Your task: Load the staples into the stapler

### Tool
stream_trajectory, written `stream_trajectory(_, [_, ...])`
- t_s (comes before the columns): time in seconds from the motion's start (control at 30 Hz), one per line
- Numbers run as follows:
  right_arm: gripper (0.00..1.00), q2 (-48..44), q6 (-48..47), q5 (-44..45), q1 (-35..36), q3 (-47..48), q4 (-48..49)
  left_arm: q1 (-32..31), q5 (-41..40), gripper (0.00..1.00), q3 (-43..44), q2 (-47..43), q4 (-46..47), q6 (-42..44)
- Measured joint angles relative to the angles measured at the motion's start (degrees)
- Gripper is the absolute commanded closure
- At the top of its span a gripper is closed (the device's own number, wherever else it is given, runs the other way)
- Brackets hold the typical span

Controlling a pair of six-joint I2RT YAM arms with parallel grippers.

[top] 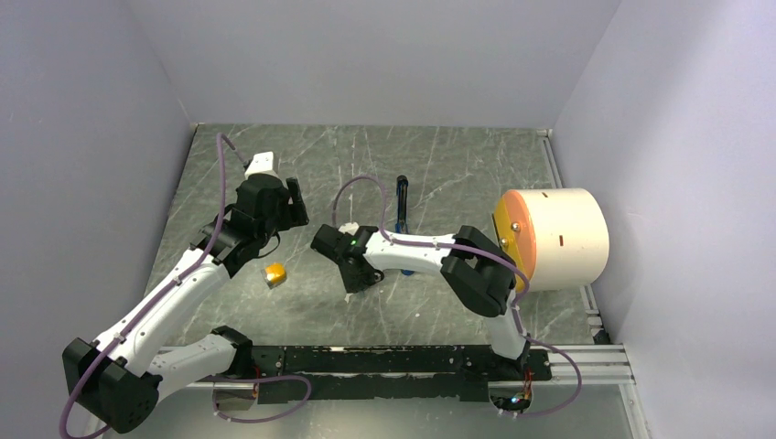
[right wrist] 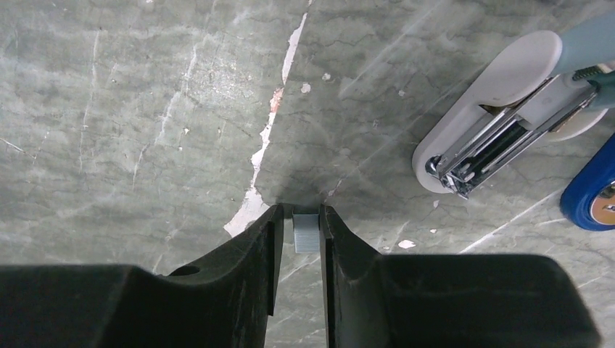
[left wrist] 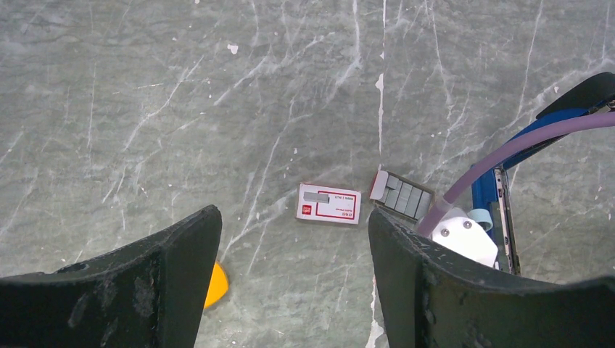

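My right gripper [right wrist: 301,217] is slightly open around a short silvery strip of staples [right wrist: 306,233], between its fingertips just above the table. The stapler lies open to its right, showing the metal rail [right wrist: 484,148] and a blue part [right wrist: 595,190]. From above, the blue stapler [top: 401,205] lies behind the right gripper [top: 359,280]. My left gripper [left wrist: 294,283] hangs open with nothing in it, above the table to the left of the stapler [left wrist: 487,194]. More staples lie in the grey tray [left wrist: 406,196].
The red-and-white box [left wrist: 328,204] lies beside the tray. An orange-yellow block [top: 274,274] sits near the left arm, half hidden by the left finger [left wrist: 215,284]. A large cream cylinder with an orange face [top: 554,238] stands at the right wall.
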Motion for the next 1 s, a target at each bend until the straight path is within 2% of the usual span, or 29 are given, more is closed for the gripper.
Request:
stream_trajectory(0.17, [0.70,0.6,-2.2,-0.7,0.0,0.8,-0.5,0.0,0.0,0.22,0.0,0.0,0.0,0.0])
stream_trajectory(0.37, [0.82,1.3,-3.7,-1.0,0.0,1.9,-1.1,0.0,0.0,0.22,0.0,0.0,0.0,0.0])
stream_trajectory(0.73, [0.81,0.4,-4.2,1.6,0.0,1.1,-0.3,0.0,0.0,0.22,0.0,0.0,0.0,0.0])
stream_trajectory(1.0, [0.81,-7.9,-4.0,5.1,-1.9,-3.6,2.6,0.0,-1.3,0.22,0.0,0.0,-0.8,0.0])
